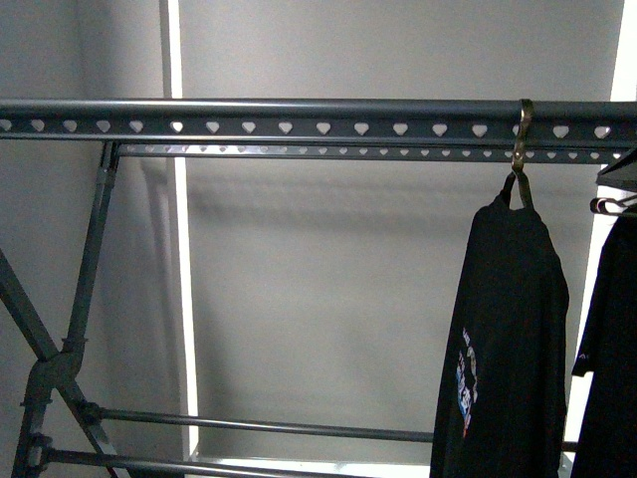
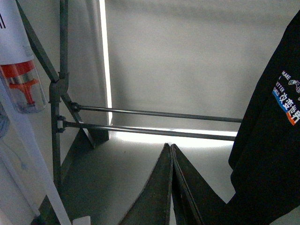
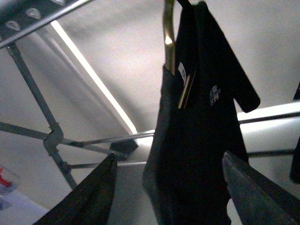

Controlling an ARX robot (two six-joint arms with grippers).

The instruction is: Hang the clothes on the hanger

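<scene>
Shirt (image 1: 513, 329) hangs limp and light off its brass hook (image 1: 523, 134) on the rack rail (image 1: 299, 118), so I'd grab the stiff hook; left gripper (image 2: 171, 187) pressed together, right gripper (image 3: 168, 187) spread, holding nothing.

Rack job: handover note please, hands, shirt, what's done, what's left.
Left hand: shut, empty, low by the rack's lower bars.
Right hand: open, empty, fingers either side of the T-shirt, not gripping.
Black T-shirt is on its brass hanger, hooked over the rack's top rail near its right end. A second black garment hangs further right.
Done: the hang appears complete.
Left: probably only pulling the right hand clear.
</scene>
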